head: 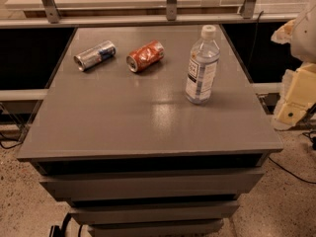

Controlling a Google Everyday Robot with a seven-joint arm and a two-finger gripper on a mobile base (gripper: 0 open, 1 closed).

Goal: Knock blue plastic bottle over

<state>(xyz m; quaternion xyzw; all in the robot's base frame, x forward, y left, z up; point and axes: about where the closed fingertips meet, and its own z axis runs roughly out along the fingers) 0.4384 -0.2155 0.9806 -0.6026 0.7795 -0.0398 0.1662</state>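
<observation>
My gripper (295, 100) sits at the far 3 o'clock edge of the view, off the table and beyond its right side. Only pale, cream-coloured blocks of it show. How wide it stands, I cannot tell, but it holds nothing I can see and touches nothing on the table.

Toward 9 o'clock from my gripper, well apart from it, the blue plastic bottle (201, 68) stands upright. It has a white screw cap on top and a white label with blue print round its clear body. On the grey tabletop (148, 127) it stands at about 2 o'clock, near the right edge but not on it.

Further toward 9 o'clock lies the crushed red-orange can (145, 56) on its side, at about 12 o'clock on the top, with its round end turned toward 7 o'clock. Past it, at 11 o'clock, a silver-blue can (95, 55) lies on its side at much the same slant. The two cans are apart from each other and from the bottle.

Below the top are the fronts of grey drawers (148, 184). A metal rail (148, 19) runs behind the table at 12 o'clock, and a speckled floor (291, 206) lies at 5 o'clock with a black cable (292, 173) across it.
</observation>
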